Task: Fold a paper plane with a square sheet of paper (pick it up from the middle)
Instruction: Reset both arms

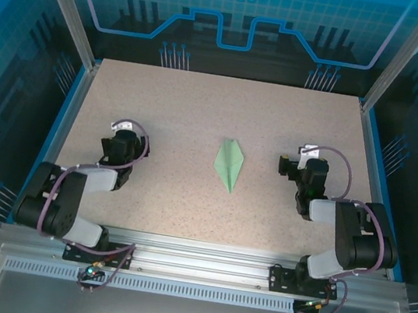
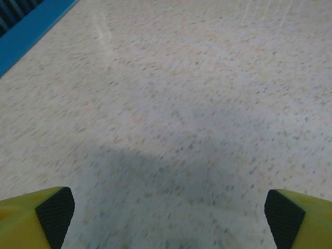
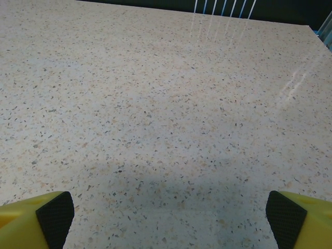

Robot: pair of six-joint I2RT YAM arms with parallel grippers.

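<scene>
The square sheet of paper lies folded into a pale mint-green paper plane in the middle of the table, a slim dart with a centre crease and its sharp tip pointing toward the near edge. My left gripper is moving low over the table well to the left of it, open, with only bare tabletop between its black fingertip pads. Off to the plane's right, apart from it, my right gripper is also open, and its pads have nothing between them.
The speckled beige table has a blue border on its left and right sides. Dark, blue-patterned panels wall in the back and sides. A metal rail with both arm bases runs along the near edge.
</scene>
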